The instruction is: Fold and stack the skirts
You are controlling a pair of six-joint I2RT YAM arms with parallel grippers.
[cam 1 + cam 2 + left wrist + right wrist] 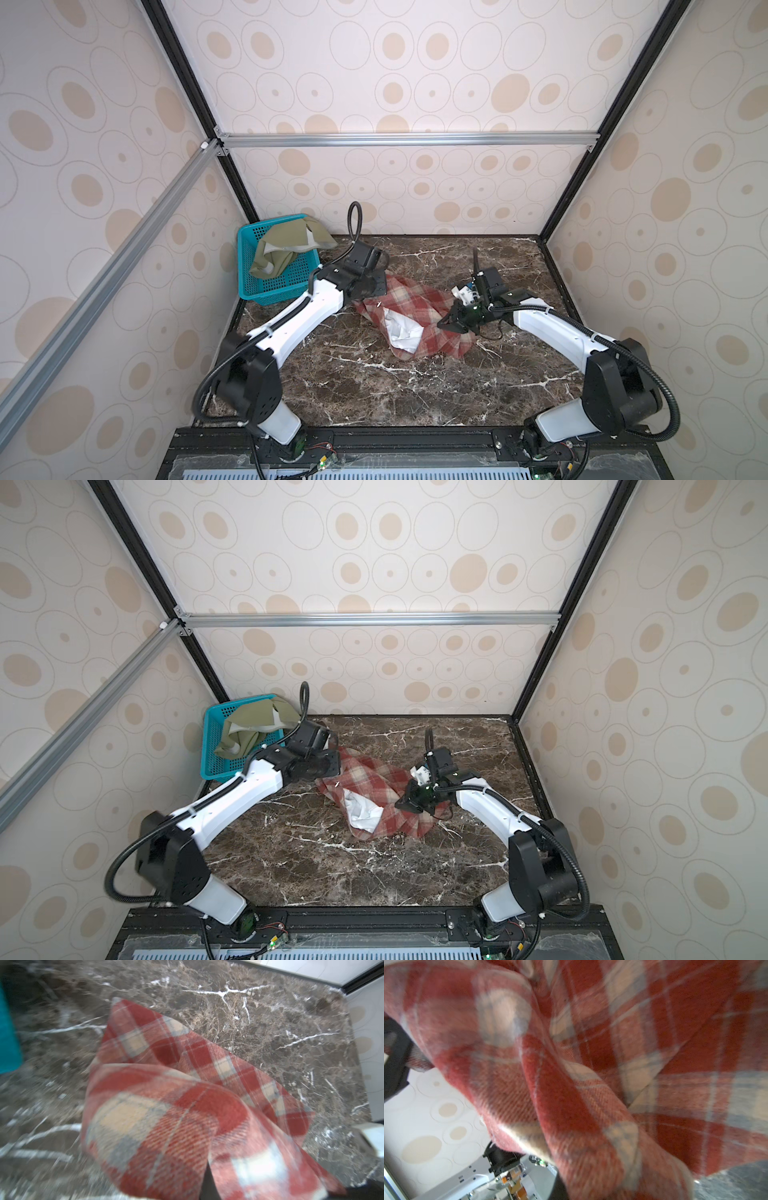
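The red-and-cream plaid skirt (419, 305) (376, 781) lies crumpled in the middle of the marble table, with its white lining (401, 330) showing. My left gripper (374, 291) (332, 767) is shut on the skirt's far left corner. My right gripper (445, 324) (402, 804) is shut on its right edge. In the left wrist view the plaid cloth (166, 1105) bunches up toward the jaws, which it hides. In the right wrist view the plaid cloth (591, 1064) drapes over most of the picture. The olive-green skirt (282, 249) (249, 729) hangs out of the basket.
A teal perforated basket (248, 270) (211, 750) stands at the table's back left corner, close behind my left arm. Patterned walls and black frame posts close in the table (374, 386) on three sides.
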